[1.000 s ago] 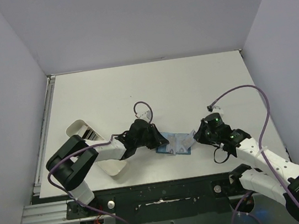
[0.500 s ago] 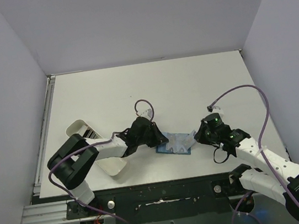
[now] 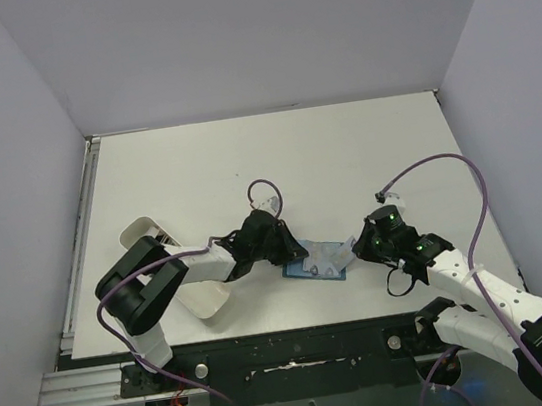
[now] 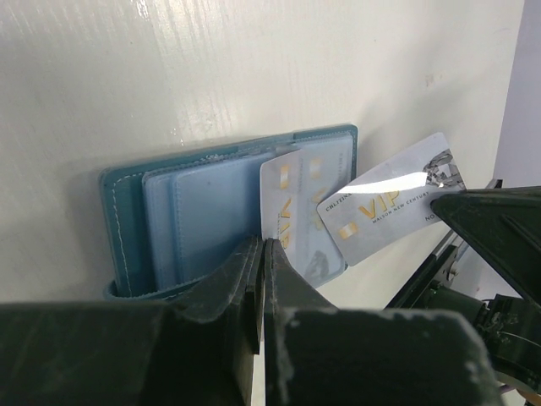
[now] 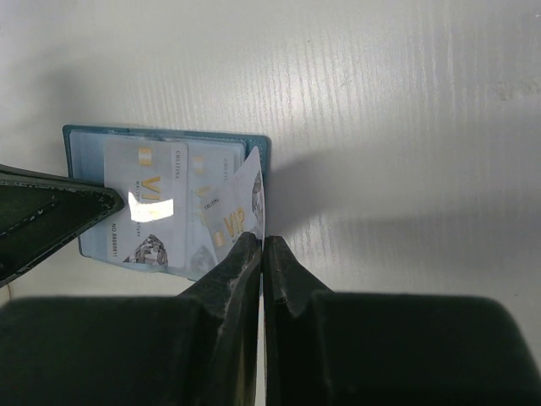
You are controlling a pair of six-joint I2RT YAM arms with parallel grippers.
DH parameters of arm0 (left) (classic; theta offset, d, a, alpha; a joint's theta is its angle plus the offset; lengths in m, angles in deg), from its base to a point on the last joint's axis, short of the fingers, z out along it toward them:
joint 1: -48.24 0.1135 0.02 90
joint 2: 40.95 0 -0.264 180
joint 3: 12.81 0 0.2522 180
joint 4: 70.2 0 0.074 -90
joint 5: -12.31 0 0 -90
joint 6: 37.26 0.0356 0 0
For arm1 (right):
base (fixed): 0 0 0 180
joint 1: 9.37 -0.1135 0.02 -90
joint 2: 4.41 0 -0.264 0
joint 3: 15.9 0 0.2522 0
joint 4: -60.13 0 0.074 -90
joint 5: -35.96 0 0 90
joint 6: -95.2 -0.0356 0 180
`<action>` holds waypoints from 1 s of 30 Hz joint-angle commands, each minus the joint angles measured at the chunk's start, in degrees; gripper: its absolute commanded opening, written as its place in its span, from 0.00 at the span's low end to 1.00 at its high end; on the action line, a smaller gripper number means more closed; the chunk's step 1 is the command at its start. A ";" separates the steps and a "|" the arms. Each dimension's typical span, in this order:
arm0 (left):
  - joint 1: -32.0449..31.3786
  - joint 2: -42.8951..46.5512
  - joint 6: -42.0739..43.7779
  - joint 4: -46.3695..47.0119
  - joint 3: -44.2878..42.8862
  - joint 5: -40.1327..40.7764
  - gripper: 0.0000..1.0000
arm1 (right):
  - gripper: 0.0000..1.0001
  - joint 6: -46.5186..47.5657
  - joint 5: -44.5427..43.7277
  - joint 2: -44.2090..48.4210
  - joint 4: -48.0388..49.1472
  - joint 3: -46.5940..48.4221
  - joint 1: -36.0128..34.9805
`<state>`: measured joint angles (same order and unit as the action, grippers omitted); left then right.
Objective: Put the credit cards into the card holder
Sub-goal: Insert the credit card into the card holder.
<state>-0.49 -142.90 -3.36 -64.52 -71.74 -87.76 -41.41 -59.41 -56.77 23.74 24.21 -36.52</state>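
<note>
Top external view: the teal wallet [image 3: 334,258] lies open on the white surface [image 3: 345,152], between the left fingers [image 3: 296,253] and the right fingers [image 3: 358,248]. A white tray [image 3: 209,302] sits to its left.

Left wrist view: the left fingers are clenched on the edge of the first card [image 4: 287,207], which lies over the wallet.

Right wrist view: the right fingers pinch the second card [image 5: 241,207], which is tilted at the wallet's edge.

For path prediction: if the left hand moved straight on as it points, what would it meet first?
Probably the card holder, just beyond the credit card the left hand grips; depth unclear.
</note>
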 commanded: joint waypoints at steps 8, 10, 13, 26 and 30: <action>-0.60 -1.60 0.70 5.24 0.89 1.95 0.00 | 0.00 0.30 -2.03 1.74 -2.82 1.92 -0.68; -0.98 -1.62 0.36 5.74 1.24 1.94 0.00 | 0.00 0.25 -2.09 2.18 -3.23 2.04 -0.64; -1.18 -1.52 -0.19 6.48 1.80 1.73 0.00 | 0.00 0.29 -2.36 2.43 -3.54 2.13 -0.62; -1.51 -0.95 -0.27 4.01 2.15 -0.13 0.00 | 0.00 0.18 -2.28 2.00 -2.77 1.51 -0.70; -1.78 -2.19 -0.20 3.88 1.06 -1.59 0.00 | 0.00 0.20 -2.45 1.80 -2.79 1.69 -0.80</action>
<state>-1.34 -143.82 -4.58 -59.78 -70.21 -87.47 -41.67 -59.65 -54.87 21.62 24.52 -36.85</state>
